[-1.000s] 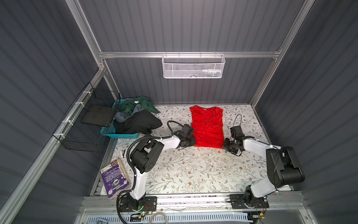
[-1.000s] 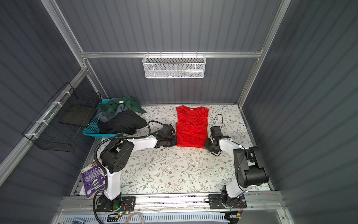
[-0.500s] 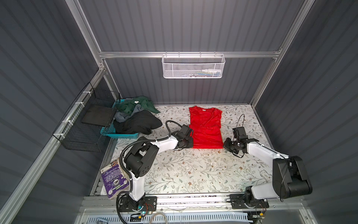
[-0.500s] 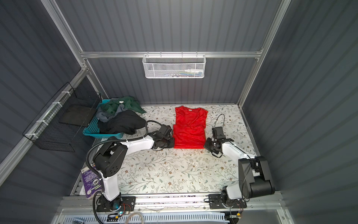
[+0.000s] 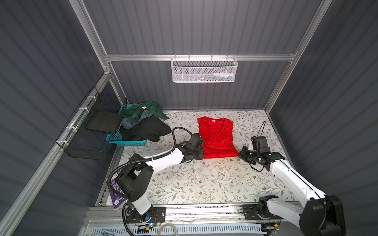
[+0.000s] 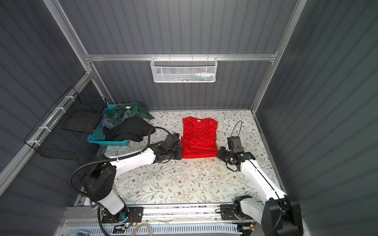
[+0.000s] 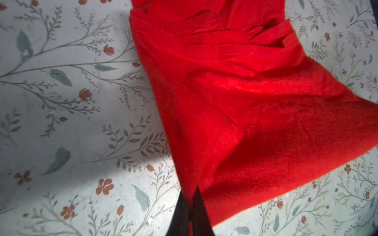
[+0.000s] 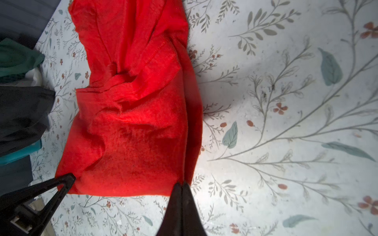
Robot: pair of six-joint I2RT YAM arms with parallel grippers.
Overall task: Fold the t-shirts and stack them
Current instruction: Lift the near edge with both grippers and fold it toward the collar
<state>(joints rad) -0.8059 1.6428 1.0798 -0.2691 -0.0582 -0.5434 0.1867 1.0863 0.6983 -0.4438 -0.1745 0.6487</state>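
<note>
Cannot make out items in the white wire mesh basket (image 5: 204,69). Can see only part of the purple printed booklet (image 5: 117,199) behind the left arm's base. In the left wrist view, cannot see the collar of the bright red short-sleeved shirt (image 7: 245,102).

We are looking into a robot lab test cell, not a home: dark ribbed wall panels (image 5: 204,30) fill an aluminium frame (image 5: 196,57), a white mesh basket (image 5: 204,70) hangs upper centre, and the left arm (image 5: 163,161) and right arm (image 5: 290,175) are bolted to a rail (image 5: 204,210) along the bottom edge.
</note>
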